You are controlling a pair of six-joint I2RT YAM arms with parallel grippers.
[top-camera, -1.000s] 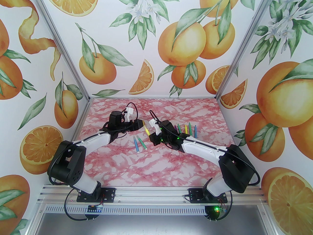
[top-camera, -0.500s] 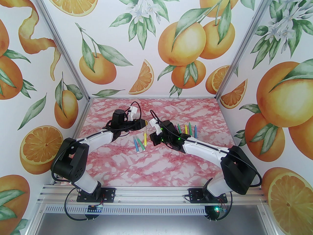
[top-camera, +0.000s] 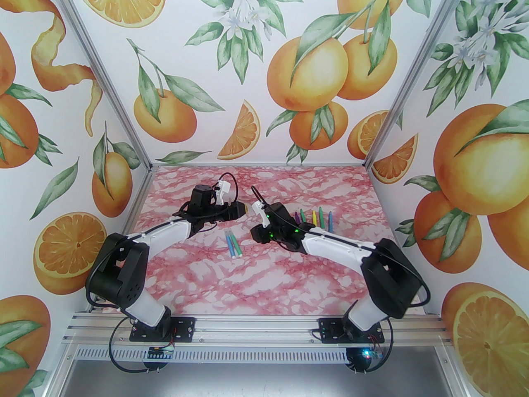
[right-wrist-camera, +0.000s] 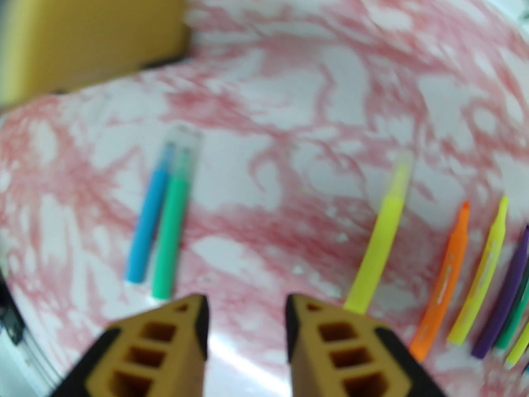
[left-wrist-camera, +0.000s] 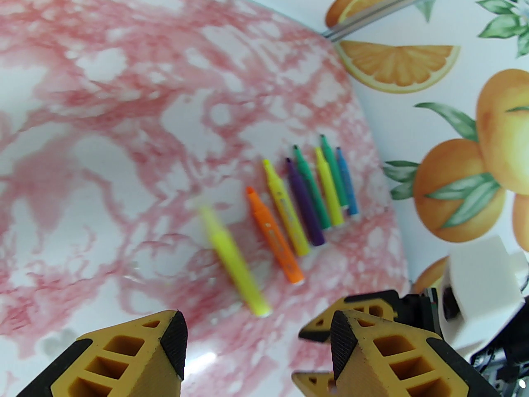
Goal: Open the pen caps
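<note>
Yellow pen [left-wrist-camera: 233, 261] lies flat just ahead of the parted left pincer [left-wrist-camera: 256, 325].

Blue, green, yellow, orange, purple pens [left-wrist-camera: 275, 236] on pink-white marbled table [top-camera: 264, 279]; walls [top-camera: 264, 56] printed with oranges.

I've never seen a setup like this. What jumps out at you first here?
Giant oranges and leaves printed on the walls hit first, towering over a pink marbled table. At its middle the left arm and right arm lean toward each other, left gripper and right gripper open and empty. Then bright marker pens in a row on the right, and a blue pen and green pen side by side in the centre.
</note>
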